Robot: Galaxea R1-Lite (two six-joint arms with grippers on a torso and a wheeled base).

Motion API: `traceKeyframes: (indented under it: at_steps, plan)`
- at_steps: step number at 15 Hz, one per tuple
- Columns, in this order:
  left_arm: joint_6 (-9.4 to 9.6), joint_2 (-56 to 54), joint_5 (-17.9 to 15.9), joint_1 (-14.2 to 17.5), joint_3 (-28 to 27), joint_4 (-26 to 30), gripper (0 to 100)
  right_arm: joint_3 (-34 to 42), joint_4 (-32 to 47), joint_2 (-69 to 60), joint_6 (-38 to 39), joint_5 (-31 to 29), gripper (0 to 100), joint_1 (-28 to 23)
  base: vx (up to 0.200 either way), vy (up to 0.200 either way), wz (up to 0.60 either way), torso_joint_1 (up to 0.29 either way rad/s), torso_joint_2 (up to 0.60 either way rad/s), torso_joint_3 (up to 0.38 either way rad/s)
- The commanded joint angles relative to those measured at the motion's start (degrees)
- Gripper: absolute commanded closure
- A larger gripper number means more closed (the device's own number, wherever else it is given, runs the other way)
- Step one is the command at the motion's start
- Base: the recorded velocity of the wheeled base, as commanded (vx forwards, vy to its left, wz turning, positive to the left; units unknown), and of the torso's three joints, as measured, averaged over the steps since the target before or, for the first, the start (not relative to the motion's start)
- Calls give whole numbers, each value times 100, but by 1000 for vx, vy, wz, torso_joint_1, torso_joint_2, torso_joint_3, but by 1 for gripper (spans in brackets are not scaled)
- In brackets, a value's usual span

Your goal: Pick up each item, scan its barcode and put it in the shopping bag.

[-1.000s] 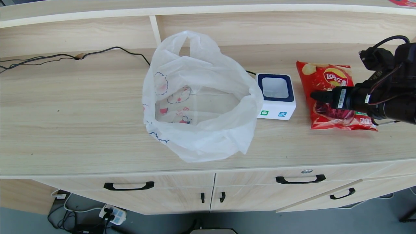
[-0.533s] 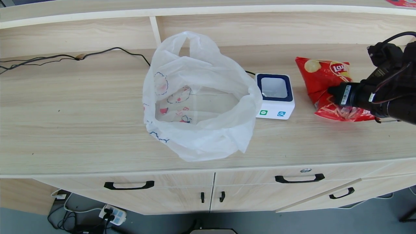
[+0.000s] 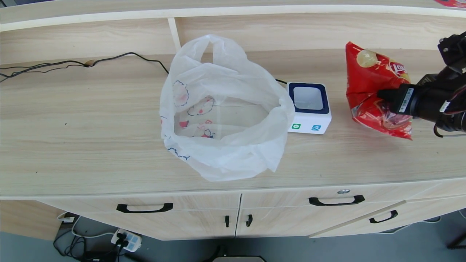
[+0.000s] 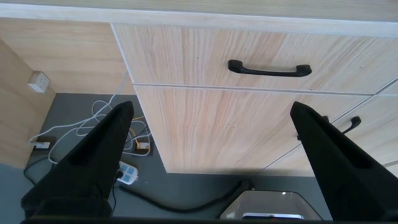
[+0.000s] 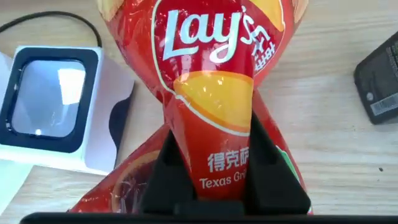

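Chip bag (image 3: 367,83) pinched in the right hand (image 3: 382,95), scan not yet made

Grip first: the right hand is clamped on the chip bag across its lower middle, the foil bunched between the two fingers; the bag hangs tilted with its top towards the back wall, and it appears to be off the bench (image 3: 72,145), though its lowest corner sits close to the wood. A mid-body pinch probably suits a soft, air-filled pack, since it leaves both faces free to turn; the printed front faces up to the cameras, so the barcode is likely on the underside, which I cannot see. The scanner (image 3: 308,107) stands between the chip bag and the shopping bag (image 3: 225,109), its window facing up; that order looks deliberate, since an item carried across from the right passes over the window on its way to the bag. The chip bag is near the scanner but off to its right, not above the glass. The shopping bag lies slumped with its mouth spread wide towards the robot, just beside the scanner; inside it I see only its own printed pattern and the bench through the film, no goods. The left hand (image 4: 211,168) hangs low in front of the drawer fronts (image 4: 205,124), its fingers wide apart and holding nothing. A cable (image 3: 120,56) trails along the back of the bench; a dark device (image 5: 379,87) lies on the wood by the chip bag.
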Motion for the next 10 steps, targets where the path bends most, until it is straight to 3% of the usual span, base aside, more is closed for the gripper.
traceKeyframes:
  at_steps: [1, 4, 6, 8, 10]
  plan:
    - [0, 9, 0, 2, 0, -2, 0, 141, -21, -560, 23, -41, 100, -26, 0, 0, 0, 0, 0, 0]
    - [0, 9, 0, 2, 0, -2, 0, 387, -3, -1044, 32, -49, 100, -17, 0, 0, 0, 0, 0, 0]
    - [0, 9, 0, 2, 0, -2, 0, 905, -47, -1668, 67, 65, 100, 256, 0, 0, 0, 0, 0, 0]
    - [0, 9, 0, 2, 0, -2, 0, 1775, -504, -2230, 920, 100, 100, 1152, 0, 0, 0, 0, 0, 0]
    - [0, 9, 0, 2, 0, -2, 0, 2356, -1401, -2230, 1227, 100, 100, 1583, 0, 0, 0, 0, 0, 0]
